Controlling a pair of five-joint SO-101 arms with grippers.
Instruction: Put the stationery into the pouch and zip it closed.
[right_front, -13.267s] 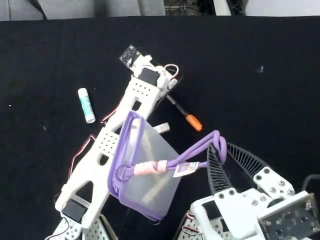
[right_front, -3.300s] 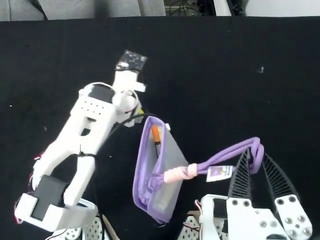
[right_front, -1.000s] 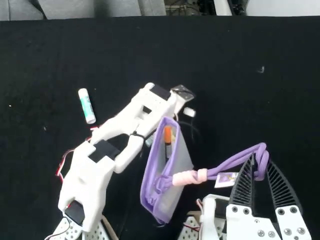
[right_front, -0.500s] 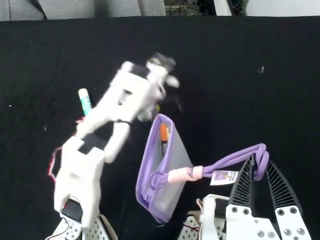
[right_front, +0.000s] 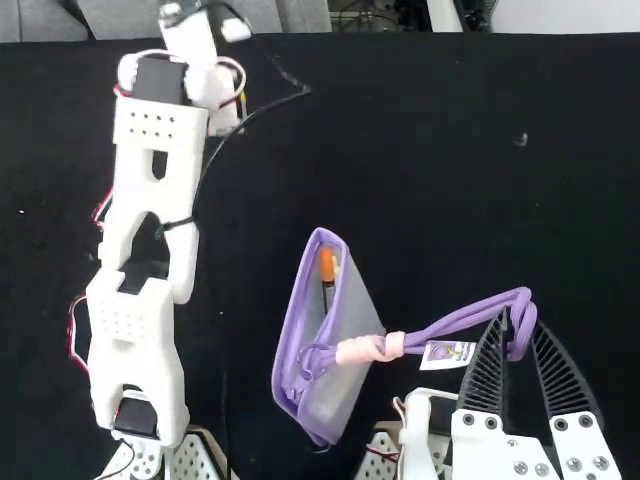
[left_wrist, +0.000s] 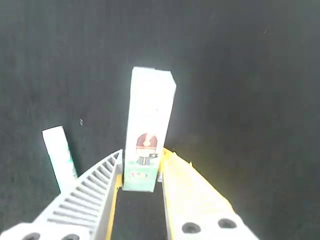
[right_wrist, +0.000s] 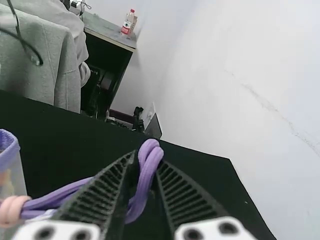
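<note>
1. My left end effector (left_wrist: 141, 162) is closed on a white box (left_wrist: 149, 115). Its two fingers pinch the lower end, and the rest of the box sticks straight out past the fingertips, above the black tabletop (left_wrist: 250, 75).
2. A white and green glue stick (left_wrist: 60, 156) lies on the tabletop near that end effector, apart from the box.
3. In the high view, the left arm (right_front: 150, 190) stretches toward the far left corner of the tabletop, well apart from the pouch (right_front: 345, 350).
4. My right end effector (right_wrist: 142, 165) is clamped tight on the purple cord (right_wrist: 149, 150), with the looped end bulging out between the fingertips.
5. The cord runs from there to the pouch, with a pink wrap (right_front: 365, 349) around it close to the pouch.
6. The pouch is translucent with purple trim and sits near the front middle of the tabletop. Its mouth is open upward and toward the left.
7. An orange-capped marker (right_front: 326, 272) stands inside the pouch at the mouth.
8. I cannot tell whether the pouch rests on the tabletop or hangs from the cord.
</note>
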